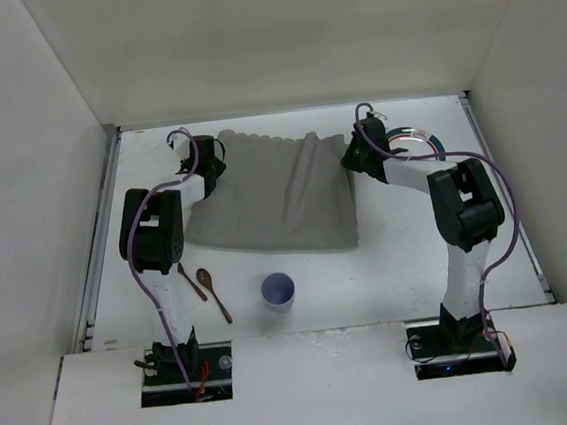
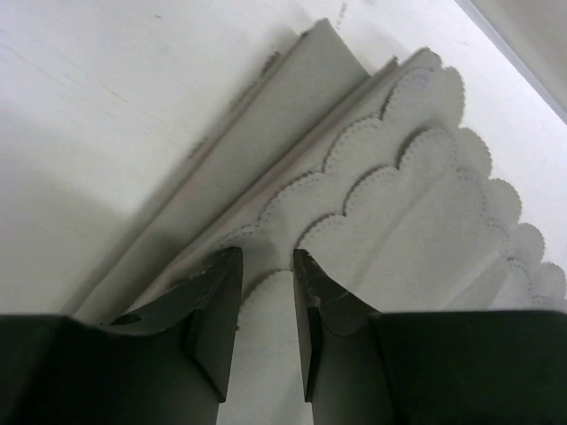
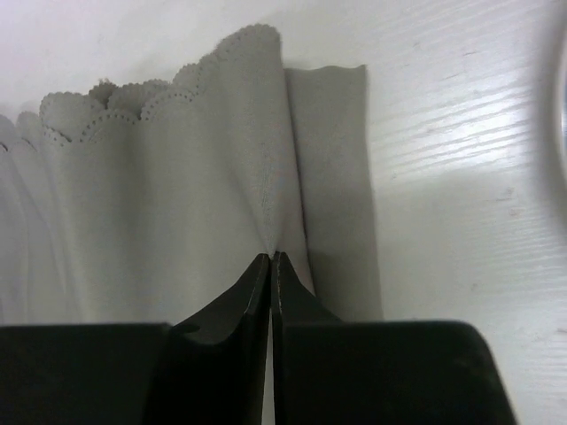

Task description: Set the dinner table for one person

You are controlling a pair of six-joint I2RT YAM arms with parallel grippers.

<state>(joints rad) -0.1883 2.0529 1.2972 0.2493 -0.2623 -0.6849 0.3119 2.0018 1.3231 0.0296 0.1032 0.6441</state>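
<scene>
- The step in hand, as I judge it, is laying out the mat [image 1: 272, 198]. It lies rumpled and folded on the far middle of the worktop [image 1: 389, 263].
- The worktop is the white surface under everything, walled by white panels, with both arms bolted at its near edge.
- The right jaws are pressed together, pinching a fold at the mat's far right corner.
- The left jaws sit at the far left corner, a little spread, with the scalloped edge between them. No firm bite on the cloth shows.
- The cup [image 1: 278, 291] and two spoons [image 1: 214, 294] wait on the near side, apart from the mat. The plate [image 1: 419, 137] sits at the far right, partly hidden by the right arm.
- The next move likely calls for the left jaws to pinch that edge. Both corners could then be lifted and drawn apart evenly, pulling the folds flat.
- The right arm works just beside the plate, so it should pull without knocking it.
</scene>
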